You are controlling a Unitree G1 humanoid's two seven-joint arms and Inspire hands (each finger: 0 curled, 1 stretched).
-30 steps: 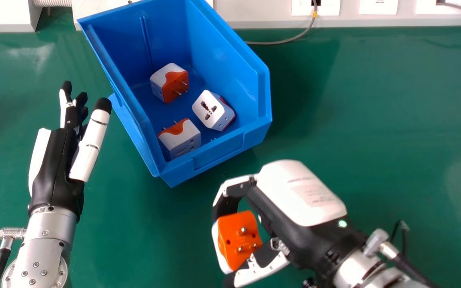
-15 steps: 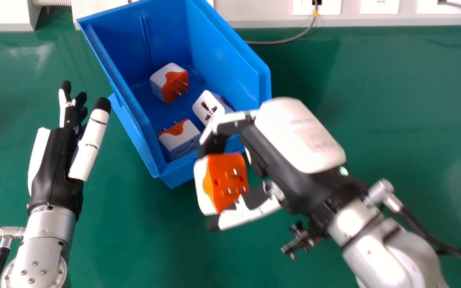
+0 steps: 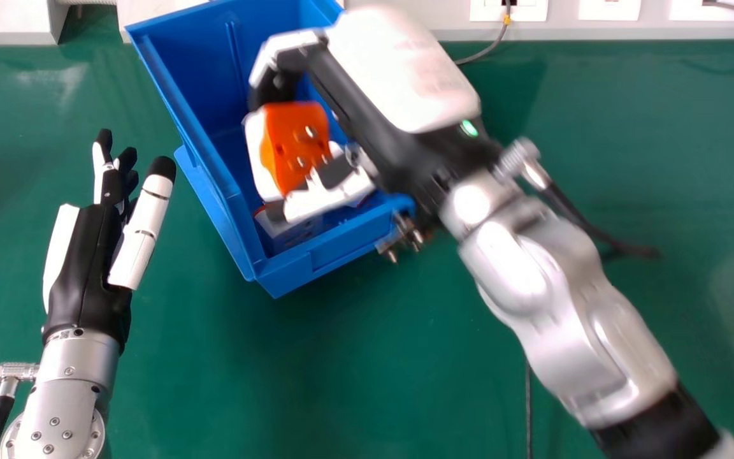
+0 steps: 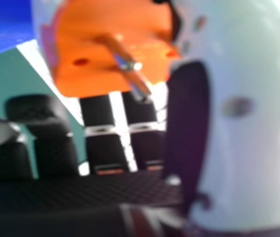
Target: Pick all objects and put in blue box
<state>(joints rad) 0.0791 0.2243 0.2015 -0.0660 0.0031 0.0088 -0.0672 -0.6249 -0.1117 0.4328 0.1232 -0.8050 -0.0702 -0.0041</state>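
Observation:
Over the open blue box (image 3: 290, 271) my right hand (image 3: 367, 95) is shut on an orange and white plug adapter (image 3: 300, 143), its metal pins facing up toward the head camera. The right hand view has the adapter's orange face (image 4: 110, 49) close up, between the thumb and fingers of my right hand (image 4: 189, 113). Below the held adapter, inside the box near its front corner, lies another adapter (image 3: 287, 231), partly covered. The rest of the box's floor is largely hidden by the hand. My left hand (image 3: 90, 255) stays open over the table, left of the box.
The green table (image 3: 214, 382) extends around the box. A pale wall ledge with sockets (image 3: 508, 9) runs along the back, and a grey cable (image 3: 485, 52) hangs down from it to the table behind my right arm.
My right hand has moved up and left in the head view, from in front of the box to above it, carrying the adapter. My left hand has stayed still.

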